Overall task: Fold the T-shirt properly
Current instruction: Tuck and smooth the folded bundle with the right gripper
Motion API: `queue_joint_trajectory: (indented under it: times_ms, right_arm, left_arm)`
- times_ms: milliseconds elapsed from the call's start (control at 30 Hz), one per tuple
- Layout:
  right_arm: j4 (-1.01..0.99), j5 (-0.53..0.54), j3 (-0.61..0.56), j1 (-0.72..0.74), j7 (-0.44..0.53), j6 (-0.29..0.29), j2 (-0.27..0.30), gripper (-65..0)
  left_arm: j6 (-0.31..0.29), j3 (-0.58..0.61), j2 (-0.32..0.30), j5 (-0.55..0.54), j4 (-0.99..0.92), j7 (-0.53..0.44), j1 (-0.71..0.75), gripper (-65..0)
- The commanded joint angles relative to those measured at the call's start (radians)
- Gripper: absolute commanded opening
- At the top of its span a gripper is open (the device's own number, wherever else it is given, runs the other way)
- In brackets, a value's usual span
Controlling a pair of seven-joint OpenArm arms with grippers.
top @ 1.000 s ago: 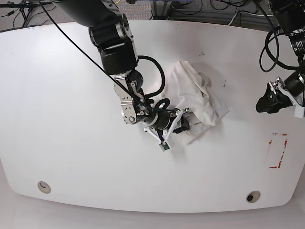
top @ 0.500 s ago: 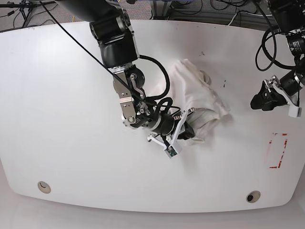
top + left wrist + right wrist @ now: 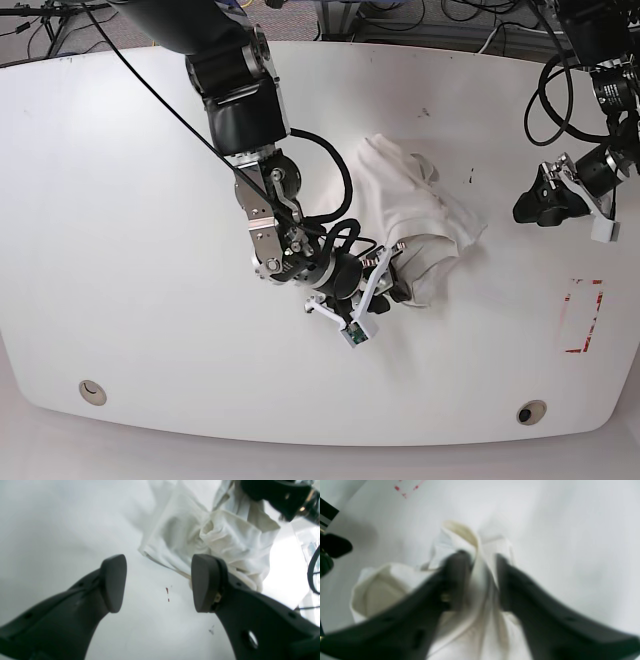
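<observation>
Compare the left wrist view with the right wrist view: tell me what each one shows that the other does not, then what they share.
Only the left wrist view: the left gripper up close, jaws wide apart and empty above the white table, with small dark red specks between them.

Only the right wrist view: the right gripper up close with a fold of cloth between its fingers, and a red dashed marking far off.

Both: the crumpled off-white cotton T-shirt, unfolded.
</observation>
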Motion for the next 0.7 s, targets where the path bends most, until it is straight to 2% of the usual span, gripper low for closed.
queue_joint_trajectory:
  times_ms: [0, 67, 133, 300, 433, 567, 667]
  right_arm:
    - [0.024, 0.015, -0.001, 0.031, 0.029, 0.004, -0.010, -23.0]
    - [0.054, 0.016, -0.001, 0.026, 0.029, 0.004, -0.010, -15.7]
    - [0.101, 0.018, -0.001, 0.017, 0.025, 0.004, -0.010, -11.9]
    - [0.272, 0.016, -0.002, -0.065, -0.027, 0.010, -0.004, -11.3]
    - [0.433, 0.022, -0.004, -0.143, -0.094, 0.011, 0.028, -11.3]
    - [0.527, 0.016, -0.005, -0.218, -0.106, 0.011, 0.043, -15.5]
    - [0.573, 0.022, -0.005, -0.269, -0.106, 0.011, 0.077, -24.7]
  left_arm:
    - [-0.006, 0.021, -0.019, -0.024, 0.022, -0.020, -0.013, -26.5]
    - [-0.006, 0.037, -0.019, -0.024, 0.022, -0.020, -0.013, -26.5]
    - [-0.006, 0.047, -0.019, -0.024, 0.022, -0.020, -0.016, -26.5]
    - [-0.006, 0.066, -0.019, -0.024, 0.022, -0.020, -0.019, -26.5]
    - [-0.006, 0.066, -0.019, -0.024, 0.022, -0.020, -0.021, -26.5]
    - [-0.006, 0.061, -0.022, -0.026, 0.022, -0.021, -0.024, -26.5]
    - [-0.006, 0.034, -0.040, -0.026, 0.022, -0.025, -0.042, -26.5]
